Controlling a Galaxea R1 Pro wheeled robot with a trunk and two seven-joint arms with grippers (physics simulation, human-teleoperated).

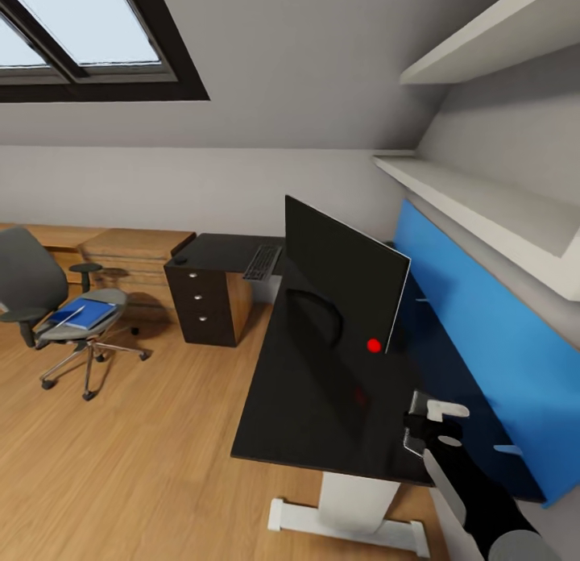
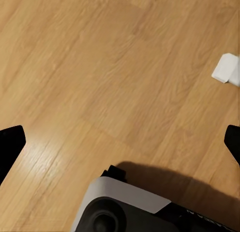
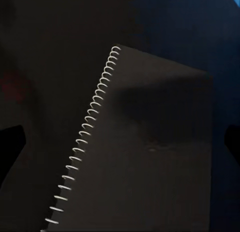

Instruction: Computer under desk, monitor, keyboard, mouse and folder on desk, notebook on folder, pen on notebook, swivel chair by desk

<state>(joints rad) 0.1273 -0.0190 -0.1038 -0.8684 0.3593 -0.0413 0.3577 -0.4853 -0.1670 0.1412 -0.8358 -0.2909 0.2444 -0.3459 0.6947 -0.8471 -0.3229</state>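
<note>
Over on the left, the chair (image 1: 48, 303) stands on the wood floor (image 1: 137, 456), well apart from the desk (image 1: 322, 416), and the blue folder (image 1: 87, 313) lies flat on its seat with the thin white pen (image 1: 71, 317) resting across it. Behind the chair, low wooden cabinets (image 1: 121, 251) run along the wall. Moving right, the desk's far wing sits over black drawers (image 1: 199, 303), with the small black mouse (image 1: 180, 261) near its left corner and the keyboard (image 1: 262, 263) lying further along, close to the monitor (image 1: 346, 275). The monitor stands upright on the near wing, black face towards us, red dot at its lower right corner. Right of that, a blue panel (image 1: 483, 335) lines the wall under white shelves (image 1: 483, 206). The right gripper (image 1: 435, 432) hangs over the desk's right end; its wrist view shows the dark spiral-bound notebook (image 3: 145, 157) lying flat on the black top, fingers spread wide at either edge, gripping nothing. The left gripper (image 2: 120, 147) points down at bare floor, fingers (image 2: 10, 147) wide apart too, nothing between them, the robot's base (image 2: 125, 207) just below
</note>
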